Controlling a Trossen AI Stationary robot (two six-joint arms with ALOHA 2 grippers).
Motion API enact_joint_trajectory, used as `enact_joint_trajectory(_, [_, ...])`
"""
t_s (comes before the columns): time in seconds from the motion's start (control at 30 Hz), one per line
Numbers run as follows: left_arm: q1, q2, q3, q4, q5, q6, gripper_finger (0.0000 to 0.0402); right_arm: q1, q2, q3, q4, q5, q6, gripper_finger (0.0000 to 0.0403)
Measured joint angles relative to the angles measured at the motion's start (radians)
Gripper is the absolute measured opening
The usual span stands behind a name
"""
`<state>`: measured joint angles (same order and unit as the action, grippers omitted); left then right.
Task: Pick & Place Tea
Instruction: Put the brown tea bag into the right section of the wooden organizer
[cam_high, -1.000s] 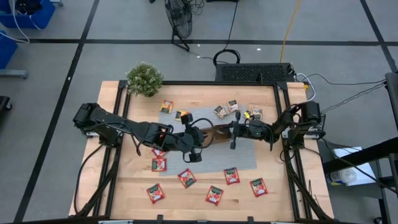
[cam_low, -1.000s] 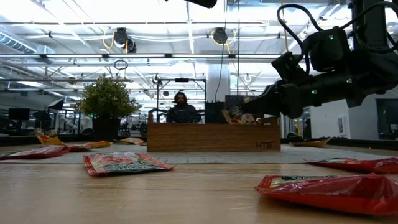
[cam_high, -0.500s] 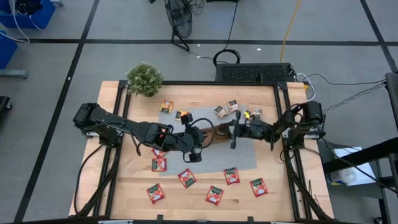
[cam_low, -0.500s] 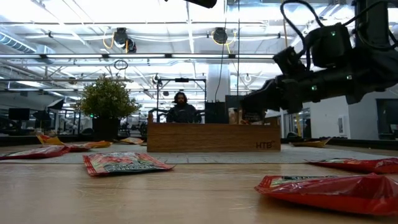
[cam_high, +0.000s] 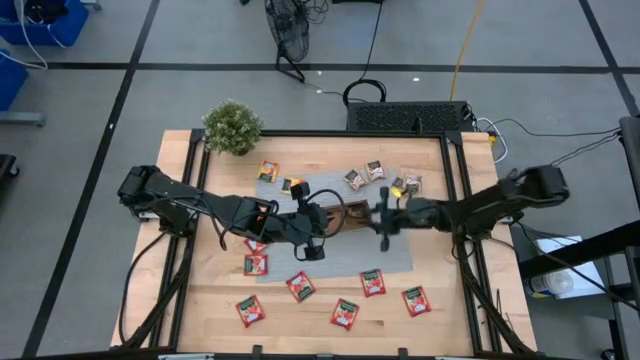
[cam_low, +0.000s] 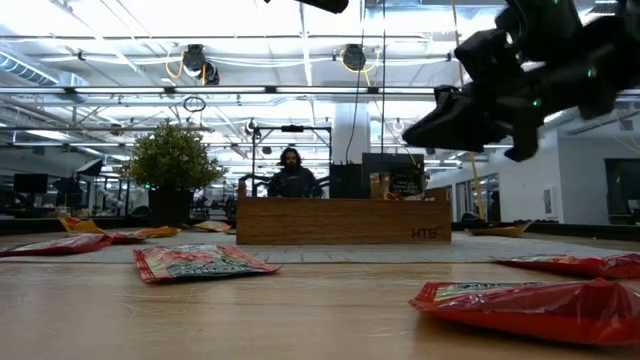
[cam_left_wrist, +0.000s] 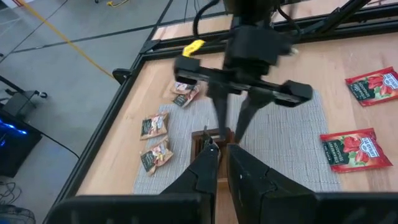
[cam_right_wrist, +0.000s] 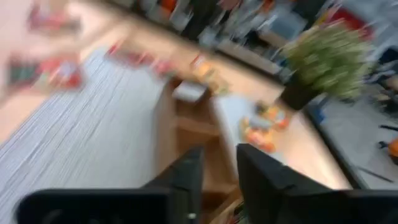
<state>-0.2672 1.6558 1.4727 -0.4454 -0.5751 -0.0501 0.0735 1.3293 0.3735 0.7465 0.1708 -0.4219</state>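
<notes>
Wooden tray (cam_high: 345, 213) sits beneath right gripper (cam_high: 384, 226); red sachets (cam_high: 372, 282) lie nearby.

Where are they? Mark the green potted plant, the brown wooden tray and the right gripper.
green potted plant (cam_high: 232, 126): high view, foliage.
brown wooden tray (cam_low: 340, 221): low view, front wall.
right gripper (cam_high: 383, 231): high view, between fingertips.

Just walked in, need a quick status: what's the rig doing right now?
Two arms are sorting tea sachets into a wooden tray on the grey mat in the middle of the table. The right gripper hangs open and empty above the tray's right end. The left gripper sits over the tray's left part, fingers close together, nothing visibly held. Red sachets lie along the near edge, grey-brown ones and orange ones on the far side.
</notes>
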Motion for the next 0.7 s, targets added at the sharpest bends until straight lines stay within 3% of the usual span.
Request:
enact_joint_trajectory(0.1, [0.007,0.0,0.0,0.0,0.0,0.0,0.0042,0.038,-0.028,0.109,-0.265,0.062,-0.016,0.001])
enact_joint_trajectory(0.3, [0.026,0.0,0.0,0.0,0.0,-0.012,0.0042,0.046,0.047,0.293,-0.605,0.064,0.0,0.0001])
enact_joint_trajectory(0.53, [0.036,0.0,0.0,0.0,0.0,-0.012,0.0042,0.007,0.144,0.326,-0.646,0.07,0.007,0.0])
enact_joint_trajectory(0.7, [0.037,0.0,0.0,-0.006,0.0,-0.012,0.0042,-0.031,0.164,0.326,-0.641,0.16,0.008,0.0])
